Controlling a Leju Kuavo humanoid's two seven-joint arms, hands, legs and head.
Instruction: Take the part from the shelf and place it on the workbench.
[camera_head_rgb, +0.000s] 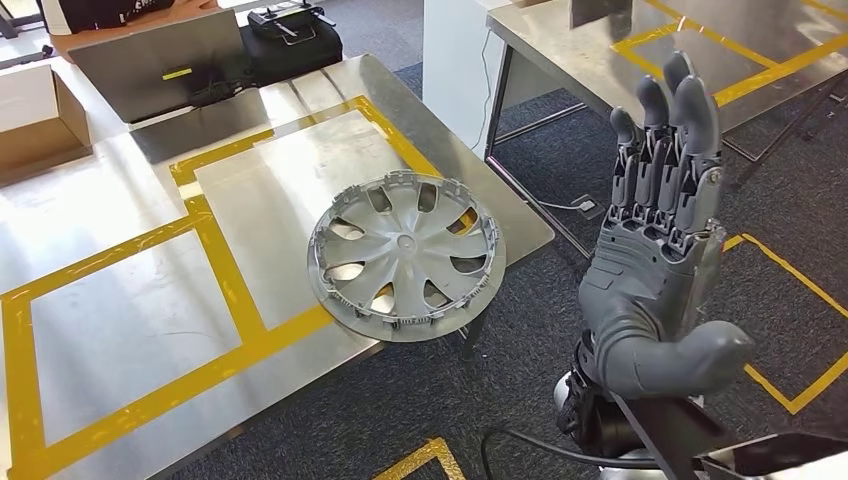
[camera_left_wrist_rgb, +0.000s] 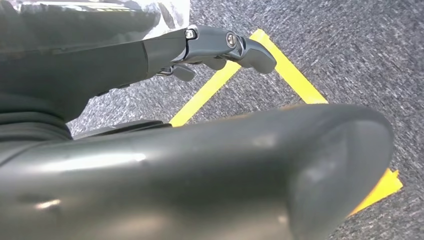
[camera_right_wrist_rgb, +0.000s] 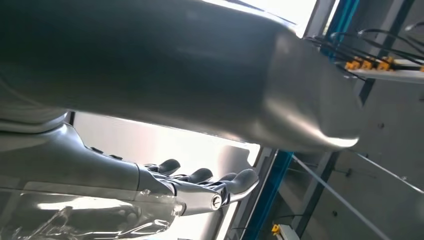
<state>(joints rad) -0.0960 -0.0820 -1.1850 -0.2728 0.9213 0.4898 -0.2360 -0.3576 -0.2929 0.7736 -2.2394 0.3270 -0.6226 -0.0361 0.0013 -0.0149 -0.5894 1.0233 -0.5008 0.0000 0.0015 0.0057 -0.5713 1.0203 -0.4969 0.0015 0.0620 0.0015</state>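
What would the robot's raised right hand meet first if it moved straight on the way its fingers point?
Hard to say: in the picture the fingers overlap the second metal table beyond the right hand, but depth is unclear, so the hand might pass above it.

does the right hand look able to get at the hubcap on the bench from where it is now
Probably yes: the right hand is raised, fingers apart, holding nothing, and only open floor lies between it and the hubcap overhanging the workbench edge nearest it.
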